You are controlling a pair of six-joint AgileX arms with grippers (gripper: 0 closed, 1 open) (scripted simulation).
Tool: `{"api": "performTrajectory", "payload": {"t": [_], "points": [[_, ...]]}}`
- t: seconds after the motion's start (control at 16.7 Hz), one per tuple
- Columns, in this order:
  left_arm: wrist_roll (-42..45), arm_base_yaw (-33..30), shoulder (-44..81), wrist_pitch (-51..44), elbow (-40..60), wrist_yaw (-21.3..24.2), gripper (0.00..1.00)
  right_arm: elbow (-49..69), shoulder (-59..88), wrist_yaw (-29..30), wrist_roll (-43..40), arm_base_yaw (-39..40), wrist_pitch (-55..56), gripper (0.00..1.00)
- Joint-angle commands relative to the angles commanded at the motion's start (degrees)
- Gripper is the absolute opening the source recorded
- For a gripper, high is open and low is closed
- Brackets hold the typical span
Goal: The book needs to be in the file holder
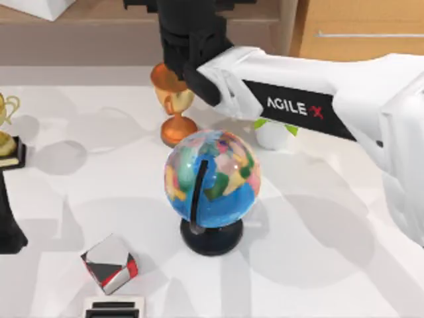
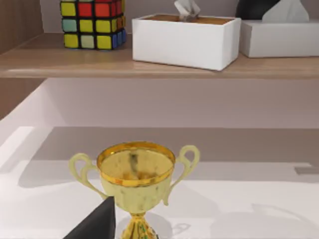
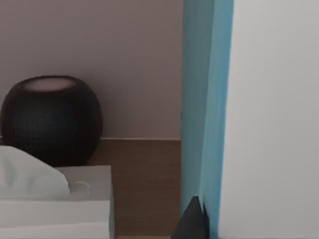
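The book (image 3: 207, 99) is pressed close in the right wrist view, a teal-blue band beside a wide white face, with a dark fingertip (image 3: 192, 221) against it. My right gripper (image 1: 189, 50) is shut on the book at the back of the table, above the orange cup (image 1: 173, 99); in the top view the gripper hides the book. I cannot make out the file holder. My left gripper (image 1: 8, 228) is parked at the table's left edge, just in front of a gold trophy (image 1: 6, 132).
A globe (image 1: 212, 185) on a black stand sits mid-table. A red-white-black cube (image 1: 109, 264) lies front left, with a white item (image 1: 112, 308) at the front edge. A white plant pot (image 1: 271, 134) stands under my right arm. The back shelf (image 2: 149, 67) holds tissue boxes (image 2: 184, 40), a colour cube (image 2: 92, 24) and a black speaker (image 3: 52, 119).
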Motion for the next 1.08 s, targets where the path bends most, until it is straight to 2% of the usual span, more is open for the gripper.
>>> {"api": "performTrajectory", "payload": {"t": [0.18, 0.24, 1.08], "points": [[0.00, 0.00, 0.00, 0.00, 0.00, 0.00, 1.00, 0.00, 0.00, 0.00, 0.00, 0.00, 0.00, 0.02], [0.00, 0.00, 0.00, 0.00, 0.00, 0.00, 1.00, 0.00, 0.00, 0.00, 0.00, 0.00, 0.00, 0.00], [0.00, 0.00, 0.00, 0.00, 0.00, 0.00, 1.00, 1.82, -1.02, -0.04, 0.10, 0.21, -2.76, 0.00]]}}
